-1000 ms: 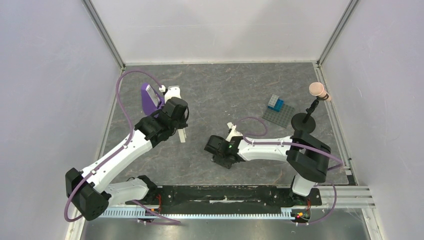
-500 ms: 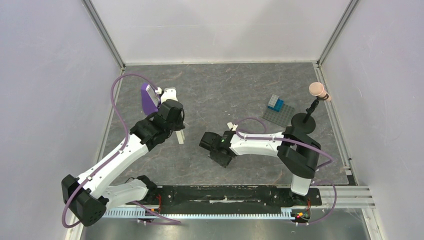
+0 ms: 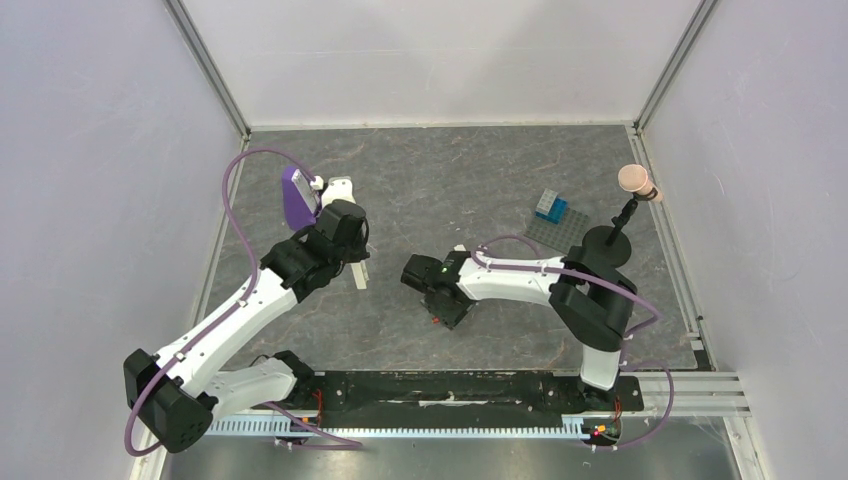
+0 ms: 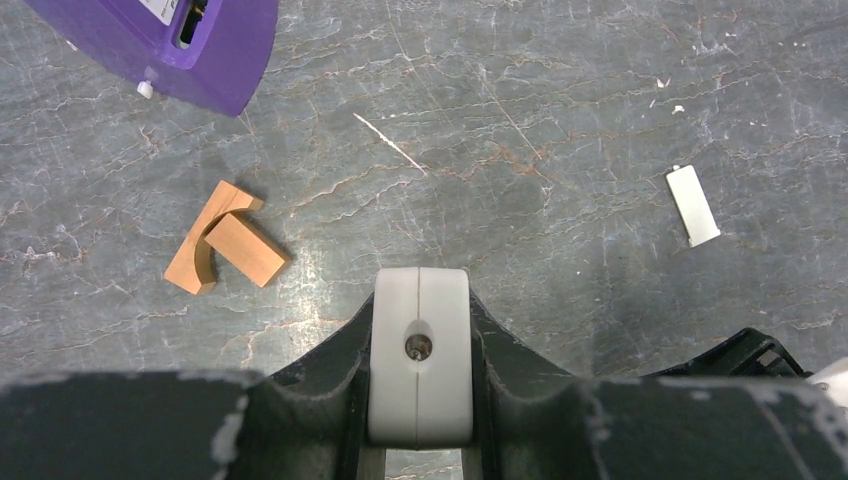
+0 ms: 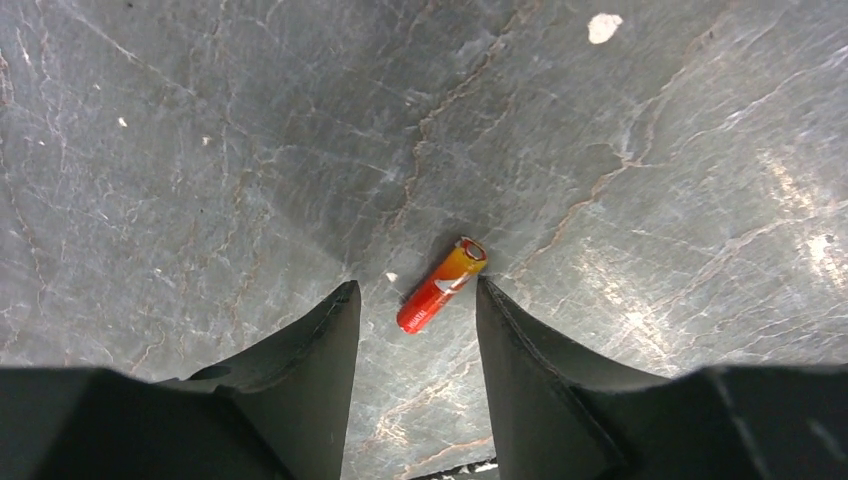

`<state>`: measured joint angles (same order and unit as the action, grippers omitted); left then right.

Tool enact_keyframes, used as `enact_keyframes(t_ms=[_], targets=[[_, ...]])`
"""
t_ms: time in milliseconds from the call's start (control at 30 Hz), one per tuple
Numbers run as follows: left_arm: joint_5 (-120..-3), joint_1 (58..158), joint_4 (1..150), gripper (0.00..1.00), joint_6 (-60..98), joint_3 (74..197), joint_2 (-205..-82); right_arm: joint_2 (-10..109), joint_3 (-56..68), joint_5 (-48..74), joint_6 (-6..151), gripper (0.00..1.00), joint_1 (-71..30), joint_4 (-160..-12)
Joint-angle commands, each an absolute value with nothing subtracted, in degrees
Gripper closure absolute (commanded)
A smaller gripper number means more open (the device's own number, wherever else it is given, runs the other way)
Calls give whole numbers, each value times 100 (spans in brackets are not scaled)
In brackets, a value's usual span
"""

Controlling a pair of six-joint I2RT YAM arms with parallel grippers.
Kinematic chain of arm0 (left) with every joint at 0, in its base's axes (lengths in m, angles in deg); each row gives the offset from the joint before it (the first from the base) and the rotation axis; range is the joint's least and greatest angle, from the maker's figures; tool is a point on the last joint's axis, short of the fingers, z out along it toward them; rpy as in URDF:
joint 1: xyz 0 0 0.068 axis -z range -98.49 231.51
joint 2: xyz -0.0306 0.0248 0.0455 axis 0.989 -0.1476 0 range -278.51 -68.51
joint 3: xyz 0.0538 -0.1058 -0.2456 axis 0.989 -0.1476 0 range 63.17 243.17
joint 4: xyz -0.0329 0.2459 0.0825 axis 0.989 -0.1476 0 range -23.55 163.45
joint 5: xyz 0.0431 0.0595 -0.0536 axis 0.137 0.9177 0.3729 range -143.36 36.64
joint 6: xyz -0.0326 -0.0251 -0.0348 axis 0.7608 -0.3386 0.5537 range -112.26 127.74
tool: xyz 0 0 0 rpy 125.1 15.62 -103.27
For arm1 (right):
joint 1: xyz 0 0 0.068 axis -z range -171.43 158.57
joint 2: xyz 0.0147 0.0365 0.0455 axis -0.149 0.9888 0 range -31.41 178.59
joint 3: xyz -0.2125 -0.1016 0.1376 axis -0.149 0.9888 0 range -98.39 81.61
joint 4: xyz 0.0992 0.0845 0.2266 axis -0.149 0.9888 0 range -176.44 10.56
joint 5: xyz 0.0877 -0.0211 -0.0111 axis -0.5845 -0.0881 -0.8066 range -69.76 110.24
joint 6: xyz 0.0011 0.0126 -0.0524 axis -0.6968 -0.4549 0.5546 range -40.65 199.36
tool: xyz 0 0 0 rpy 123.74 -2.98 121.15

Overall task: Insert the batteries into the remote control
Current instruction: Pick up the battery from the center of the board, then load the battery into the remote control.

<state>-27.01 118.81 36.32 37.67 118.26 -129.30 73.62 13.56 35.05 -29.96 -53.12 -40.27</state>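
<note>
**Operator:** Describe the layout, largest item first.

**Technician:** The counter (image 3: 450, 170) carries everything. The left arm (image 3: 240, 310) reaches toward the far left area. The right arm (image 3: 520, 285) folds across the middle. The purple stand (image 4: 170, 40) sits just beyond the left tool (image 4: 420, 405).

**Operator:** Left tool condition?

**Technician:** It is pressed onto the remote control (image 4: 420, 340), pinching it by its sides, with one end facing the wrist camera. Its purpose appears to be to keep the body steady while a cell is brought to it.

**Operator:** And the small flat white strip (image 4: 693, 205)?

**Technician:** It lies on the counter, well apart from the remote control. It is probably the compartment cover, but this cannot be confirmed.

**Operator:** Right tool condition?

**Technician:** The right tool (image 5: 417, 300) is spread, with one finger on each side of the red-orange battery (image 5: 441, 285). The battery lies flat on the counter and is not gripped. Straddling it this way prepares a pinch across its width. The dark battery is not visible in any view.
</note>
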Motion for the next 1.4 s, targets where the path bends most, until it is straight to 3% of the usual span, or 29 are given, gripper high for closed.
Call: enact_keyframes(t_ms=[0, 100, 267, 400, 667, 933, 1133, 1367], targets=[[-2691, 11851, 3891, 98, 3605, 11797, -12790, 7637, 935, 3710, -3150, 55, -5261, -3550], [-2691, 11851, 3892, 98, 3617, 11784, -12784, 7716, 902, 3575, -3077, 67, -5267, -3560], [-2690, 11851, 3893, 98, 3628, 11766, -12765, 7805, 945, 3394, -2921, 80, -5260, -3557], [-2700, 11849, 3900, 98, 3631, 11757, -12769, 7832, 1003, 3334, -2686, 100, -5261, -3632], [-3039, 11835, 3994, 98, 3658, 11679, -12724, 6743, 2088, 3889, -1305, 100, -5269, -4909], [-5014, 11792, 4761, 98, 3612, 11355, -12697, 4665, 3007, 4349, 1504, 100, -5234, -5674], [-7149, 11791, 6249, 98, 4276, 10895, -12914, 3314, 3077, 3176, 3687, 100, -5114, -6069], [-8506, 11806, 8399, 98, 5827, 10413, -13690, 3300, 1948, 2338, 4904, 100, -5102, -4541]])
